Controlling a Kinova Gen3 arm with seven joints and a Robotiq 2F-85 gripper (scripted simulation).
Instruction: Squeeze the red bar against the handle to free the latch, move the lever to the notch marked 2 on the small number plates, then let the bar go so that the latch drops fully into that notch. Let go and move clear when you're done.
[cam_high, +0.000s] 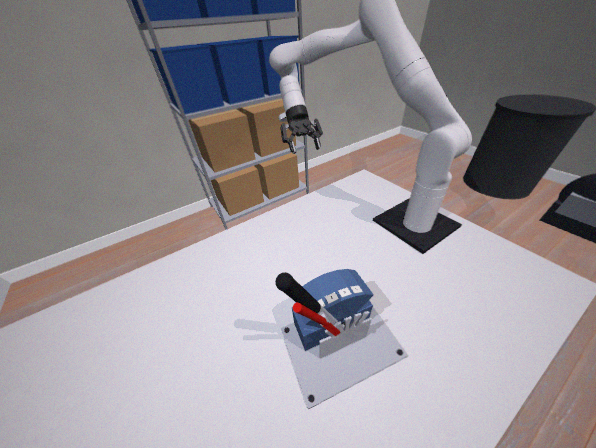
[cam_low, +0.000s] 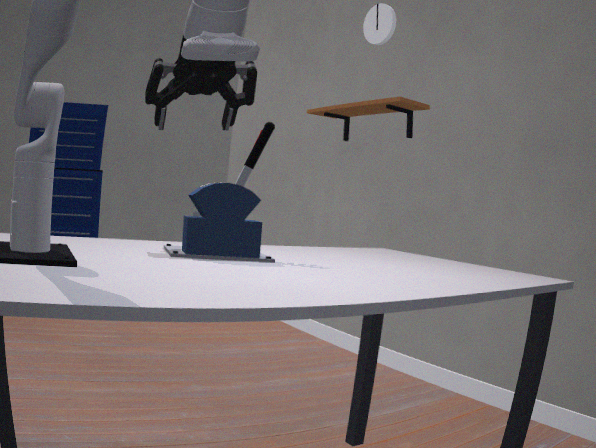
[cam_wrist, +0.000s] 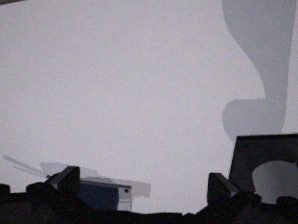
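A blue lever block (cam_high: 332, 307) stands on a grey base plate (cam_high: 345, 357) near the middle of the white table. Its lever has a black handle (cam_high: 297, 291) that leans away from the notches, with the red bar (cam_high: 316, 318) lying just under it. Small white number plates (cam_high: 342, 294) sit along the top of the block; their digits are too small to read. My gripper (cam_high: 303, 140) is open and empty, high above the table and far from the lever. In the side view the gripper (cam_low: 194, 117) hangs above and left of the handle (cam_low: 259, 145). The wrist view shows the block (cam_wrist: 107, 195) low between my fingertips.
The arm's black base pad (cam_high: 416, 225) sits at the table's far side. A metal shelf with blue bins and cardboard boxes (cam_high: 235, 120) stands behind the table. A dark bin (cam_high: 525, 145) stands at the right. A wall shelf (cam_low: 367, 107) hangs beyond the table.
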